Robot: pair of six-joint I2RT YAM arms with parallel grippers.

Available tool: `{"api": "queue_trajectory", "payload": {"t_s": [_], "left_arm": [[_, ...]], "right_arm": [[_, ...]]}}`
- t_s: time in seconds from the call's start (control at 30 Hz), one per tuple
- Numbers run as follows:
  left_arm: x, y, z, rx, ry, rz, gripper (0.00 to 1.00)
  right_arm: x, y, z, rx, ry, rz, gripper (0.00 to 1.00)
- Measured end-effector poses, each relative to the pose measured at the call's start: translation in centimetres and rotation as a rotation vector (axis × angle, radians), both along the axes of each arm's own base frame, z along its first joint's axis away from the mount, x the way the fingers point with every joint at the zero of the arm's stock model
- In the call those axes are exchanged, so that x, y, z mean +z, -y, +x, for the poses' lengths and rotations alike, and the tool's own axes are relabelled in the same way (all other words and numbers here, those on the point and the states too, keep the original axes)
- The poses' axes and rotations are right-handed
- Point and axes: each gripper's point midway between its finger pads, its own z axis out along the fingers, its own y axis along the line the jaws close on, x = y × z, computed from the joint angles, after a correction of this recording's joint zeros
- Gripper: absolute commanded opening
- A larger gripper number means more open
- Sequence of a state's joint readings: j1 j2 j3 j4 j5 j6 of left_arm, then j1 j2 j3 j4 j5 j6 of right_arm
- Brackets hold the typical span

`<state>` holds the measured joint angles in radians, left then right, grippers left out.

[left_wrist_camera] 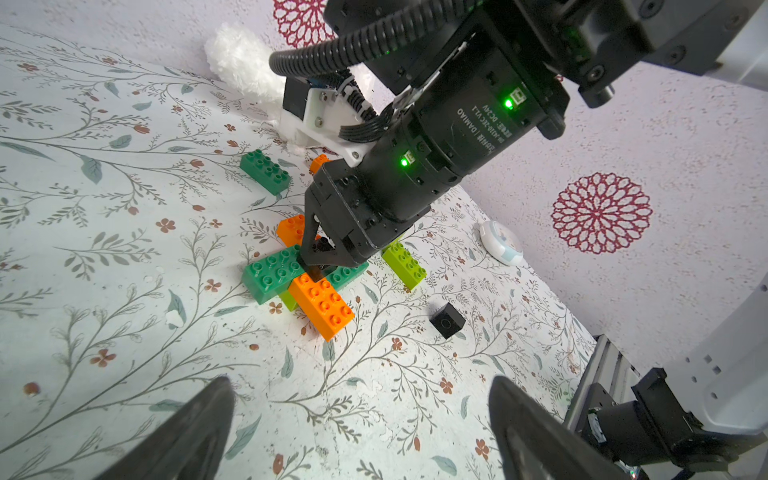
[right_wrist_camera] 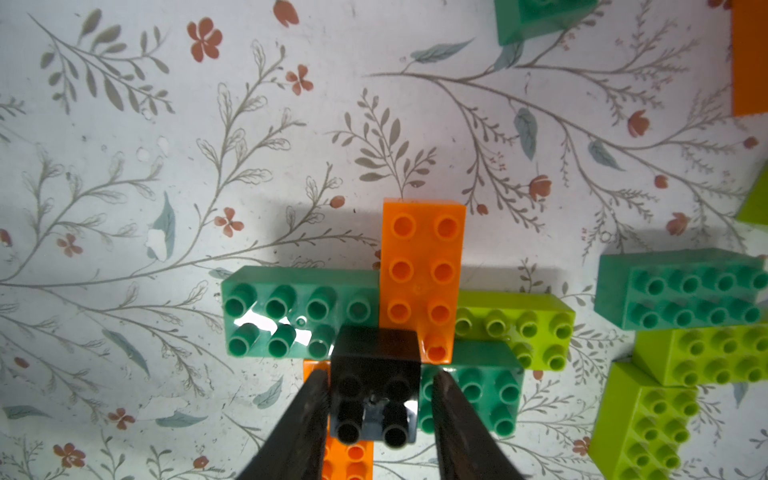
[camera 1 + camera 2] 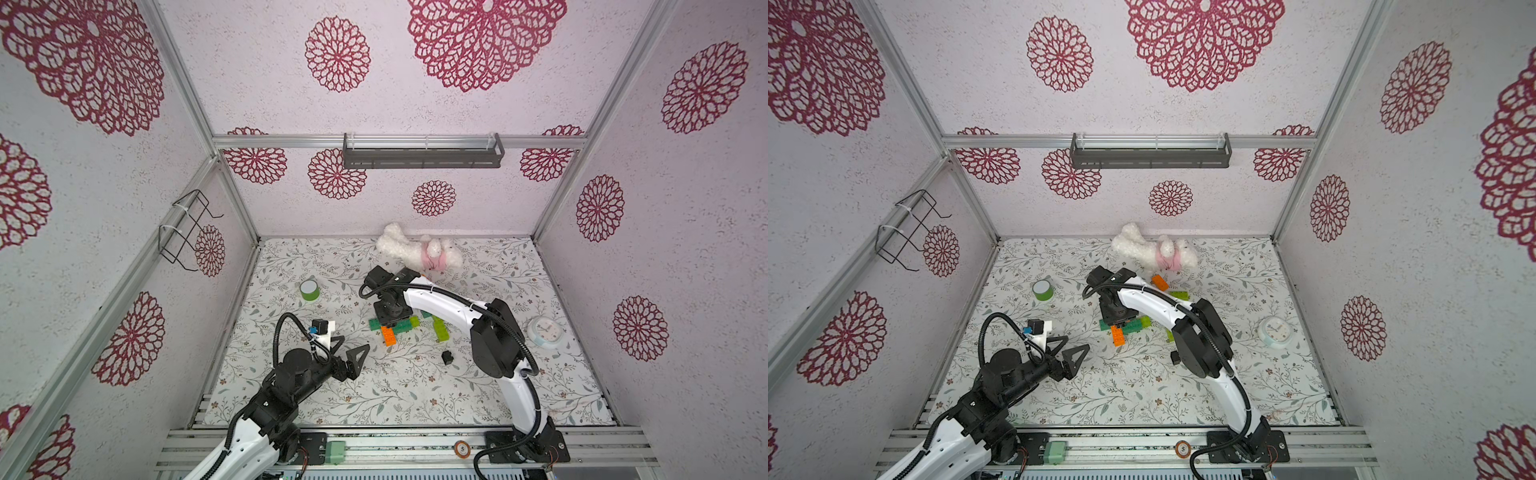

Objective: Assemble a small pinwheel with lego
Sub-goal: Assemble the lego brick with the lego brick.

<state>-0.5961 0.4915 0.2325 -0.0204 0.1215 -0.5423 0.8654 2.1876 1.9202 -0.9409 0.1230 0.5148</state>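
Observation:
A cross of lego lies mid-table: orange brick (image 2: 422,266), dark green brick (image 2: 286,316) and lime brick (image 2: 519,328), seen in a top view as the pinwheel (image 3: 389,336). My right gripper (image 2: 380,376) points straight down over its centre, closing on a black square brick (image 2: 376,399) that sits on the cross's middle. A second black brick (image 3: 447,357) lies loose nearer the front. Loose dark green (image 2: 685,291), lime (image 3: 440,328) and orange (image 3: 1159,282) bricks lie around. My left gripper (image 1: 359,386) hovers open and empty to the left of the cross (image 3: 355,344).
A green tape roll (image 3: 310,290) stands at the left. A white plush toy (image 3: 419,251) lies by the back wall, and a small round clock (image 3: 545,330) at the right. The right arm's elbow (image 3: 494,345) hangs over the right half of the table.

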Motion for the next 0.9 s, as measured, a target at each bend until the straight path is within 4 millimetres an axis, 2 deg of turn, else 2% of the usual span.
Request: {"api": "queue_trajectory", "payload": {"t_s": [0.4, 0.9], "left_arm": [[0.0, 0.0, 0.0, 0.000, 0.001, 0.000, 0.97], [0.0, 0.0, 0.0, 0.001, 0.000, 0.000, 0.97]], "right_arm": [[-0.1, 0.0, -0.1, 0.000, 0.002, 0.009, 0.30], [-0.4, 1.0, -1.4, 0.004, 0.017, 0.058, 0.26]]}}
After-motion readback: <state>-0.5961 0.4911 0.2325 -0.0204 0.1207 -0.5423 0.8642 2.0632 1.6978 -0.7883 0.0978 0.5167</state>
